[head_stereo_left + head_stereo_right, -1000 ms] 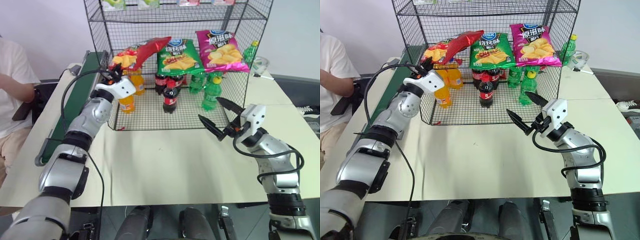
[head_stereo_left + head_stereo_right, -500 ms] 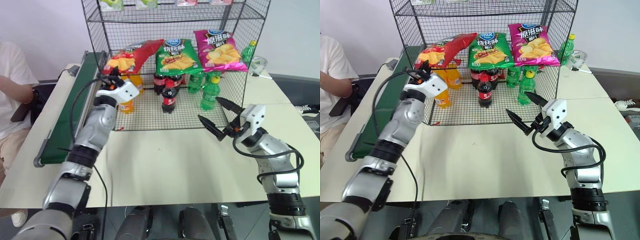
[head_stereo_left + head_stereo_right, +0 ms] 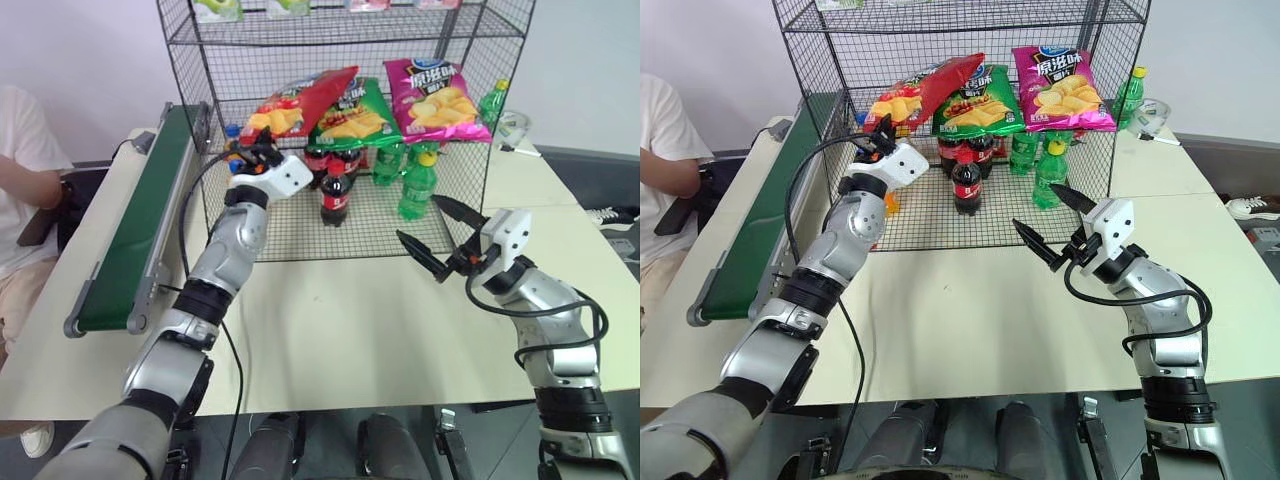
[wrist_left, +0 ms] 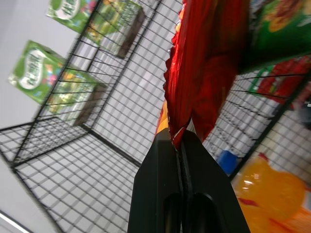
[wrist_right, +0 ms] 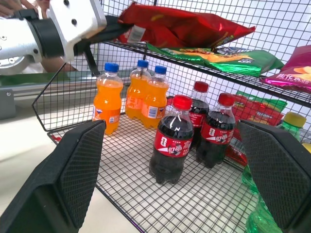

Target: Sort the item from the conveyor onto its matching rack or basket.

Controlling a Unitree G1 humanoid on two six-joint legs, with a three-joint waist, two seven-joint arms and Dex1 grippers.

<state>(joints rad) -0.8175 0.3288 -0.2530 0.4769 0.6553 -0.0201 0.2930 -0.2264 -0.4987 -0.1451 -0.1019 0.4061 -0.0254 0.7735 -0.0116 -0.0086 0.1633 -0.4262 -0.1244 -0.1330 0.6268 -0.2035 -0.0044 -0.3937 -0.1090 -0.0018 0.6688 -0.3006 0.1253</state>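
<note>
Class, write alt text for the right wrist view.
Seen between the open right claw, the left claw holds a red chip bag over a green chip bag on the wire rack. Orange soda bottles and cola bottles stand below.

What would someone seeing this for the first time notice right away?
The red chip bag stands out first, pinched at its edge by the shut left gripper and held up at the wire rack's chip shelf, overlapping the green chip bag, with the magenta chip bag to the right. Below stand orange soda, cola and green bottles. The right gripper hangs open over the table in front.
</note>
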